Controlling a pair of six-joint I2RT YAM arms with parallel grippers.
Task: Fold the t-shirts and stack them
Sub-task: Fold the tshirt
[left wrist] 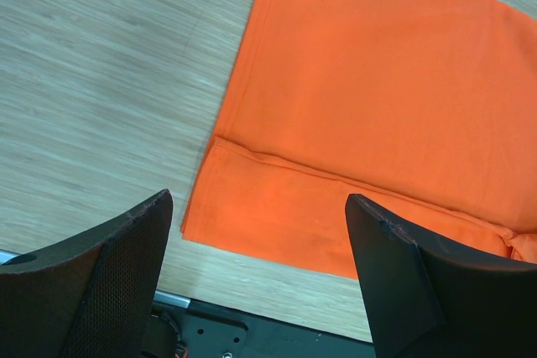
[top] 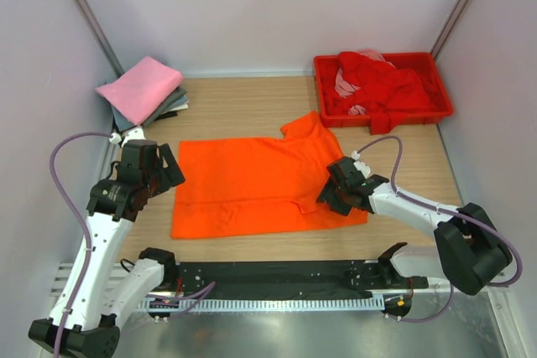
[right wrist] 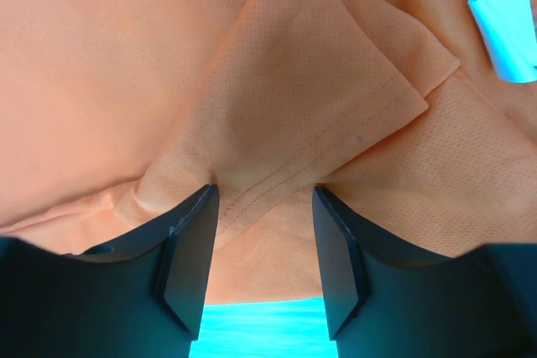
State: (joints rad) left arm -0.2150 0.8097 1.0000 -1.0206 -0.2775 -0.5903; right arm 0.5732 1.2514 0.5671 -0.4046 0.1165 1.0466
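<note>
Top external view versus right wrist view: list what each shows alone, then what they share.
Only the top external view shows the folded pink cloth t-shirt, the red plastic tray holding red cloth, and the left gripper. Only the right wrist view shows the sleeve's stitched hem and a pale blue tag. Both show the bright orange cloth t-shirt and the right gripper, open astride its sleeve.
</note>
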